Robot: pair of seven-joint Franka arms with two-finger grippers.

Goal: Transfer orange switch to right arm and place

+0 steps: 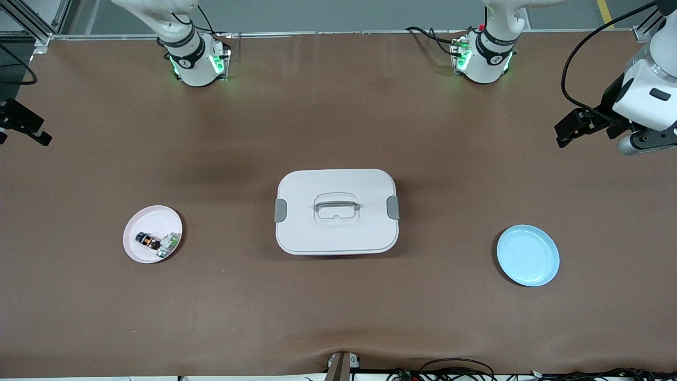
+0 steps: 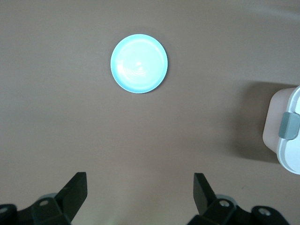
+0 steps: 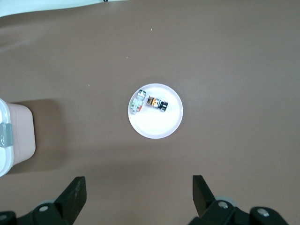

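You see both sets of jaws spread wide, empty: left gripper (image 2: 140,197) high over bare table near the blue plate (image 1: 528,255), right gripper (image 3: 139,196) mostly cut off at the frame edge. Orange switch (image 1: 147,241) lies in the pink plate (image 1: 138,252), touching the greenish-white part (image 1: 168,244). Lidded box (image 1: 337,211) sits between the plates, contents hidden.

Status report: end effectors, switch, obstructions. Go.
Left end effector and right end effector open, high over table. Orange switch on pink plate. Nothing obstructing.
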